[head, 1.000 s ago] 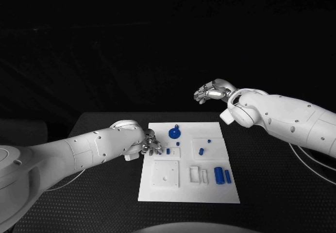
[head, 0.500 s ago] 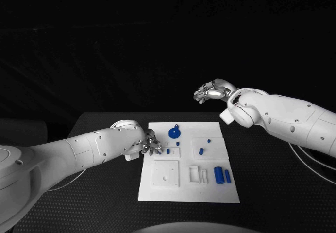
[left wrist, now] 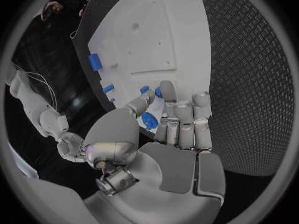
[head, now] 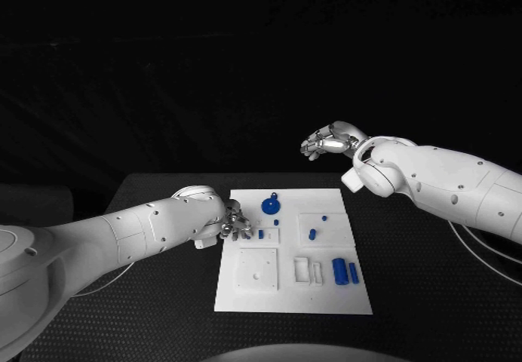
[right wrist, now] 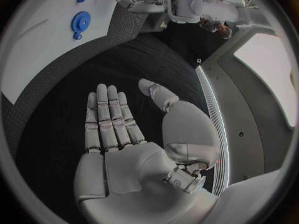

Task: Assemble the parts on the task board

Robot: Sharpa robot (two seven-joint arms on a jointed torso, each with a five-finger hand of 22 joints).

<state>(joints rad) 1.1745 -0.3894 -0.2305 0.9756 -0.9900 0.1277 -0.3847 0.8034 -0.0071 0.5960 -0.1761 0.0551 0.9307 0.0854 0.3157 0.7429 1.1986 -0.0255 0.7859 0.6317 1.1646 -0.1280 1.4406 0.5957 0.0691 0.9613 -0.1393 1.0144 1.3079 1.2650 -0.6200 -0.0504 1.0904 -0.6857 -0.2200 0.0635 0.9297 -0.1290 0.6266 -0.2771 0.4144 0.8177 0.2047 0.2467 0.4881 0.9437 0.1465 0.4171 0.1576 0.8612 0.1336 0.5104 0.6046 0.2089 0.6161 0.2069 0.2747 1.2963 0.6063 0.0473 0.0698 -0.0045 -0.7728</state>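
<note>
Left robot hand (head: 234,226) sits at the left edge of the task board (head: 250,294), fingers curled with a small blue part (left wrist: 149,120) between their tips, not yet gripped. Right robot hand (head: 330,141) hangs raised beyond the table's (head: 424,302) far edge, flat, fingers together, holding nothing. Most work seems left: a blue disc (head: 271,205) and several blue pieces (head: 340,271) lie loose across the board. No writing or labels can be read.

Task board (head: 285,290) at table (head: 424,302) centre. Left hand (head: 233,225) at board's left edge, by a small part (head: 261,234). Right hand (head: 329,141) raised beyond board's far edge, well apart.
</note>
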